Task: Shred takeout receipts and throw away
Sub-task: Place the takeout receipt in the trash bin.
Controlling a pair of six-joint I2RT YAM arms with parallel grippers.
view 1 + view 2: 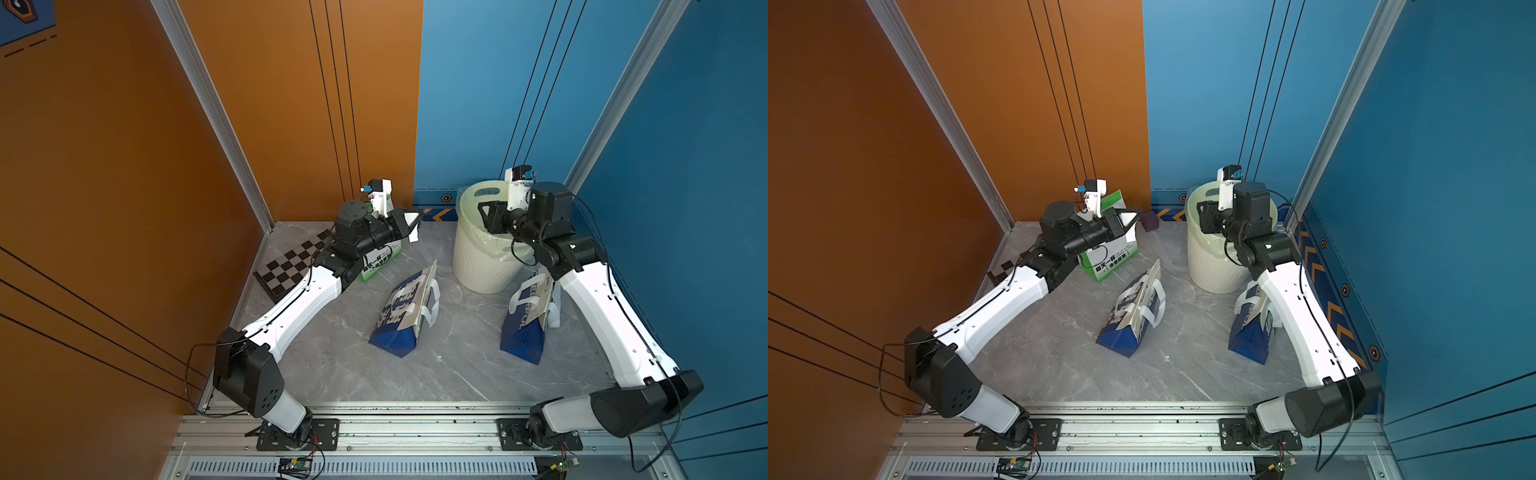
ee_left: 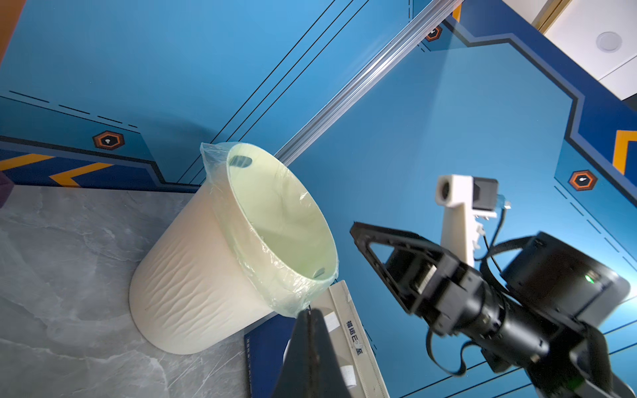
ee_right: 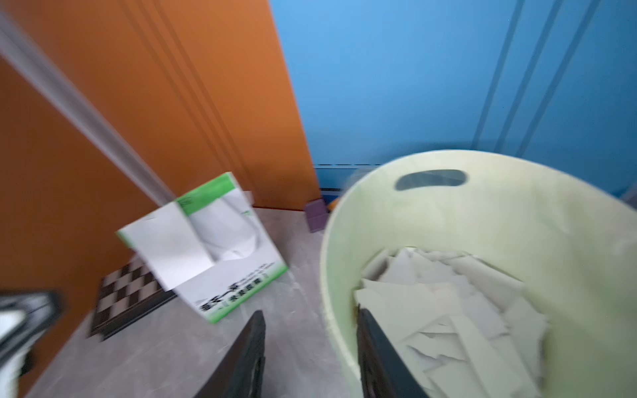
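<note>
Scraps (image 3: 448, 310) of receipt lie in the bin (image 3: 517, 213). Right gripper (image 3: 310, 358) hangs over its rim, fingers (image 3: 241, 361) half parted, empty. Left gripper (image 1: 409, 224) clamps a receipt piece (image 1: 413, 237) by the green bag (image 1: 376, 266).

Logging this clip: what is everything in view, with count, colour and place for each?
bin: one, cream with a pale green liner, back right of the table
paper scraps: many, white, inside the bin
green-and-white bag: one, standing at back left
blue-and-white bags: two, standing, one mid-table, one beside the bin under the right arm
checkerboard: one, dark and pale squares, by the left wall
cube: one, purple, against the back wall
table: one, grey marble
arms: two, white and black
left gripper: shut, above the green-and-white bag; any paper in it cannot be told
right gripper: open, empty, over the bin's rim
</note>
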